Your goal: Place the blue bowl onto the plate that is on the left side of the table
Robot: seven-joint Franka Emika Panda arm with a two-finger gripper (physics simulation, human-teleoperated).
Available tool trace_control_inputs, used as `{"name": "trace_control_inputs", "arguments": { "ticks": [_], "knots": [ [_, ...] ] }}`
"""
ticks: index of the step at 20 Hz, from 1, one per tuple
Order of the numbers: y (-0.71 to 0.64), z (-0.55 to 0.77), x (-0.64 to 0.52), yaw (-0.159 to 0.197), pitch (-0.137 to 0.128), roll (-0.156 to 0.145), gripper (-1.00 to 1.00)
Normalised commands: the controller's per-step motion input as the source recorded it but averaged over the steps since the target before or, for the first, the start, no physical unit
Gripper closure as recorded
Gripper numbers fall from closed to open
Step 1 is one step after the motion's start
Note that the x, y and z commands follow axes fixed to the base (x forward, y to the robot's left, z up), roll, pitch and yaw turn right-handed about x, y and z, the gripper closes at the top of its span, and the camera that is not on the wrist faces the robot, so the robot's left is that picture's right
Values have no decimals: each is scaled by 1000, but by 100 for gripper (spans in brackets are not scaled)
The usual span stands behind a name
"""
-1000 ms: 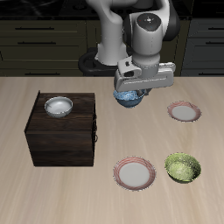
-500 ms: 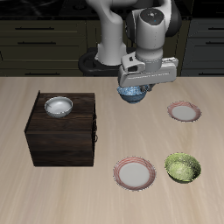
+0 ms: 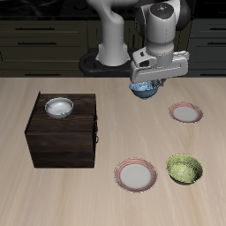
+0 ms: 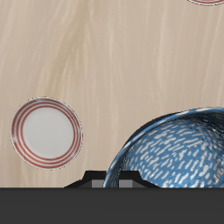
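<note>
Even, bright simulated lighting, no shadows cast beneath objects, low-resolution renders, no glare or blur noted.

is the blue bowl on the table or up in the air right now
In the air. The blue bowl hangs under the hand, clear of the table.

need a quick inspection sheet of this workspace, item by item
surface: pale wooden table, bare between the items
job's things: small round blue bowl with pale mottling held off the table in the hand; target pink-rimmed round plate with dull centre holds nothing
clutter: larger-looking pink-rimmed plate with whiter centre; green mottled bowl beside it; dark wooden box with a plain white-grey bowl on top
hand: hand shut on the blue bowl's rim, short of the target plate
cables: nothing seen
surroundings: dark cabinets behind the table
</note>
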Motion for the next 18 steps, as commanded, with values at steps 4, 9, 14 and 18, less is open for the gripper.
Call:
{"name": "trace_control_inputs", "arguments": {
  "ticks": [4,9,14,18],
  "knots": [
    [378,44,-128,6,-7,42,100],
    [420,-14,-27,2,10,38,100],
    [318,-14,-8,-12,11,0,100],
    [435,-71,-245,4,25,55,100]
  ]
}}
